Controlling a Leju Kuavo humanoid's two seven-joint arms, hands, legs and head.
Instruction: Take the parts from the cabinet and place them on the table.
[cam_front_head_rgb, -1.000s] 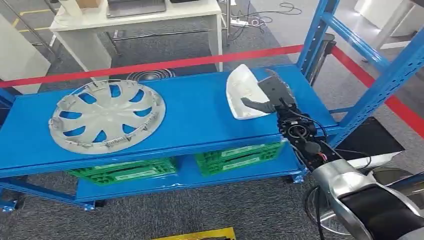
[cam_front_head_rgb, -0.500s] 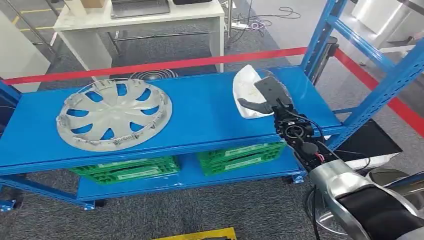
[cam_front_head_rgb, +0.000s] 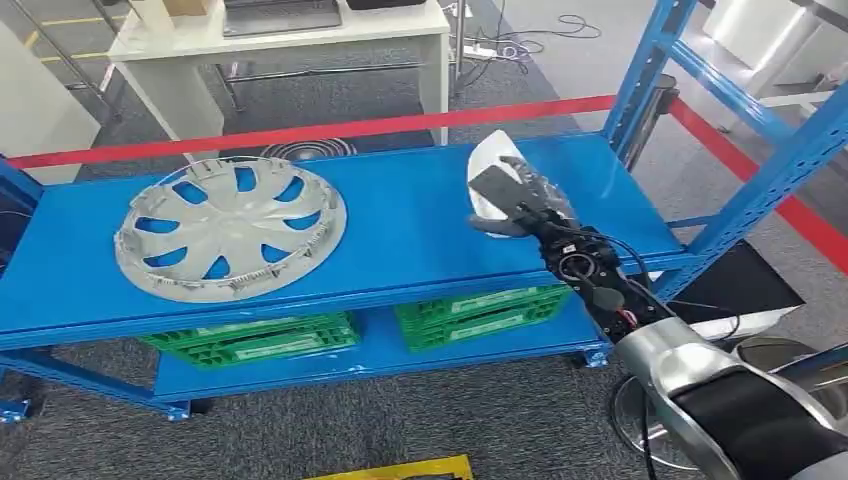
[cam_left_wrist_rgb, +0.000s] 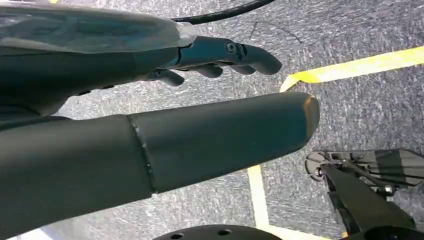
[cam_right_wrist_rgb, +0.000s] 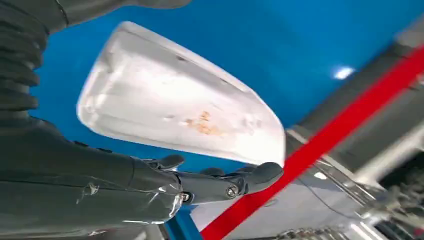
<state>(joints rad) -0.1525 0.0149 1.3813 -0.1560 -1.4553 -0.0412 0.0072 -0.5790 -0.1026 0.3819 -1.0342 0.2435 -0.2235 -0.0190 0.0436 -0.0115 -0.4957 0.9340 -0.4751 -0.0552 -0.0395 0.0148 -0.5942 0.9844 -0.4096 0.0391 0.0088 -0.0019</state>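
White plastic part (cam_front_head_rgb: 490, 175): a shell-shaped cover, resting on the blue shelf (cam_front_head_rgb: 400, 235) at its right end, not yet gripped by the right hand (cam_front_head_rgb: 520, 200). Left hand (cam_left_wrist_rgb: 220, 57): hangs empty, fingers loosely apart. Handling advice: take a firm grip, withdraw clear of the rack upright (cam_front_head_rgb: 640, 70), then turn toward the white worktop (cam_front_head_rgb: 300, 30).

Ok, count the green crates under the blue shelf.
4. All sit on the lower shelf: two stacked crates below the hubcap, the other two further right, beside the right hand. The top shelf may hide more behind.
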